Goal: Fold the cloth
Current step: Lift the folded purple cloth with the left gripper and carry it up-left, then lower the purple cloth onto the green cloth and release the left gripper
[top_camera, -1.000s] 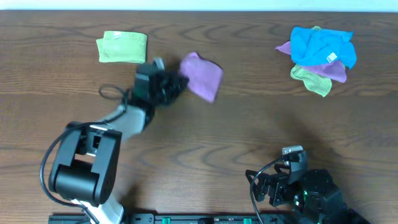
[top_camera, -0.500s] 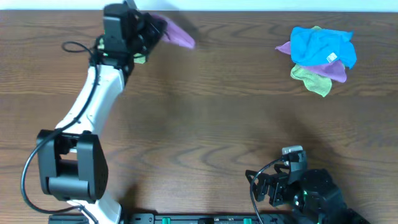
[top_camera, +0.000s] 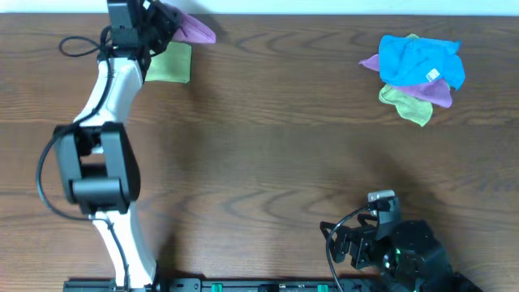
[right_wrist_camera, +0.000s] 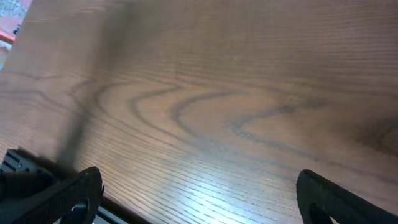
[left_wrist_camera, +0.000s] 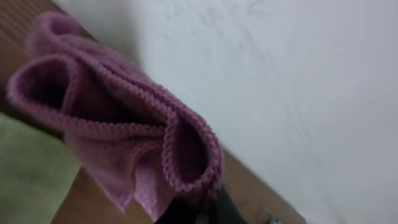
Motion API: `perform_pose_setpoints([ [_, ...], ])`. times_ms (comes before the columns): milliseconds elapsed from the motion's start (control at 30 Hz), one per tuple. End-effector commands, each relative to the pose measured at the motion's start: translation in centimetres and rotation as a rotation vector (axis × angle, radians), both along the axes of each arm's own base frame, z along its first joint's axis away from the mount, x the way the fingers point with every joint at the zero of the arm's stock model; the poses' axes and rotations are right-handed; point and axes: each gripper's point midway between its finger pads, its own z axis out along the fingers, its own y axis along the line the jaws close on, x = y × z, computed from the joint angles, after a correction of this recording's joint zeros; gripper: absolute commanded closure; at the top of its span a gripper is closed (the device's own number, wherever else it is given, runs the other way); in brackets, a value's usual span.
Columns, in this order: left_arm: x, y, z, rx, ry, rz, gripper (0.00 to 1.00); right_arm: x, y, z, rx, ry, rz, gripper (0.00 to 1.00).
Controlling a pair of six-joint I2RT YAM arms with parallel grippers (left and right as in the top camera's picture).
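Note:
The lilac-purple cloth [top_camera: 193,29] hangs folded and bunched from my left gripper [top_camera: 159,19] at the table's far left edge, just above and right of the green cloth [top_camera: 170,63]. In the left wrist view the cloth [left_wrist_camera: 118,130] fills the left half, pinched in the dark jaws [left_wrist_camera: 193,211] at the bottom. My right gripper [right_wrist_camera: 199,193] is open and empty over bare wood near the front edge; it also shows in the overhead view [top_camera: 381,212].
A pile of a bright blue cloth [top_camera: 420,58], a second purple cloth [top_camera: 430,89] and a light green cloth [top_camera: 405,104] lies at the far right. The table's far edge meets a white surface [left_wrist_camera: 298,81].
My left arm has swung the purple cloth from mid-table to the far left edge, past the green cloth. The right arm has not moved.

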Motion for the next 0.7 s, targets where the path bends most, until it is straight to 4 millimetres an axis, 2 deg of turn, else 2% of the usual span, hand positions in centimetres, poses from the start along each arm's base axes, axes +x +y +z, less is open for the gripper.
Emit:
perform_pose_setpoints([
  [0, 1.5, -0.3, 0.9, -0.004, -0.047, -0.048, 0.94, 0.2, -0.3, 0.0, 0.006, 0.001, -0.024, 0.01],
  [100, 1.9, 0.1, 0.0, -0.007, -0.031, -0.045, 0.94, 0.2, -0.3, 0.0, 0.006, 0.001, -0.024, 0.01],
  [300, 1.3, 1.6, -1.1, 0.019, 0.010, -0.048, 0.94, 0.2, -0.3, 0.0, 0.006, 0.002, -0.024, 0.01],
  [500, 1.0, 2.9, -0.3, -0.028, -0.005, -0.085, 0.94, 0.2, -0.3, 0.0, 0.006, 0.001, -0.024, 0.01],
  [667, 0.6, 3.2, 0.5, -0.066, -0.016, -0.124, 0.94, 0.2, -0.3, 0.0, 0.005, 0.001, -0.024, 0.01],
])
